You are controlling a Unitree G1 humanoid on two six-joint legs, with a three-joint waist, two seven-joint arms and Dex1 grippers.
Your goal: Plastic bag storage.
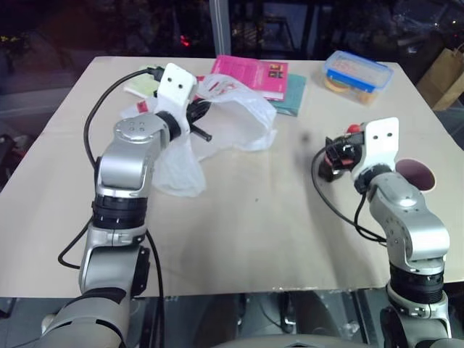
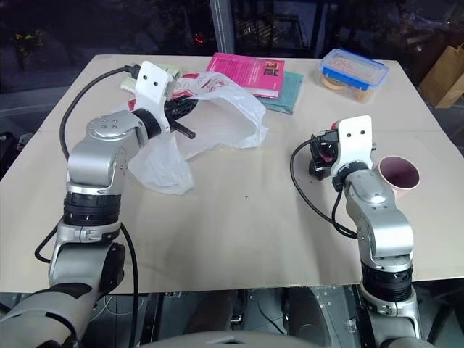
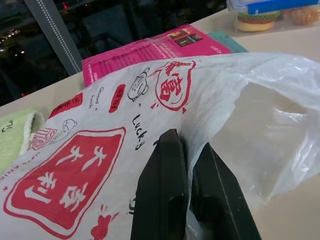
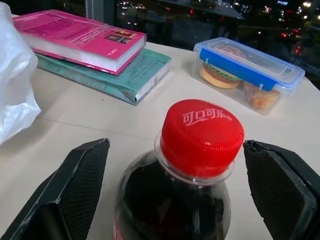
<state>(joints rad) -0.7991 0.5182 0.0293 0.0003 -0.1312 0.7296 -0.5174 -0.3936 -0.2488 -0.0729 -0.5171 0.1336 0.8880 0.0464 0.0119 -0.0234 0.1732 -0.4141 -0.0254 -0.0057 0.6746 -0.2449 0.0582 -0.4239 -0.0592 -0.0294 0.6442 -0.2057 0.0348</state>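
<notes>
1. The plastic bag [image 1: 225, 123] is bunched and partly lifted at the left-centre of the desk [image 1: 254, 232]; its lower end trails on the desk, its open loop spreads toward the middle, and its red printed panels face the left wrist view.
2. The left hand [image 3: 186, 150] is pinched tight on a fold of the plastic bag, both fingers pressed together with film between them.
3. Just behind the bag, a pink book [image 1: 250, 75] lies on a teal book [image 1: 290, 94]; a pale green cloth [image 1: 141, 85] lies at the far left.
4. The right hand [image 4: 177, 165] stands wide, its fingers either side of a dark soda bottle [image 4: 200, 145] with a red cap, not touching it.
5. A pink cup [image 2: 399, 174] stands just right of that hand; a blue-lidded food box [image 1: 357, 72] sits at the far right.
</notes>
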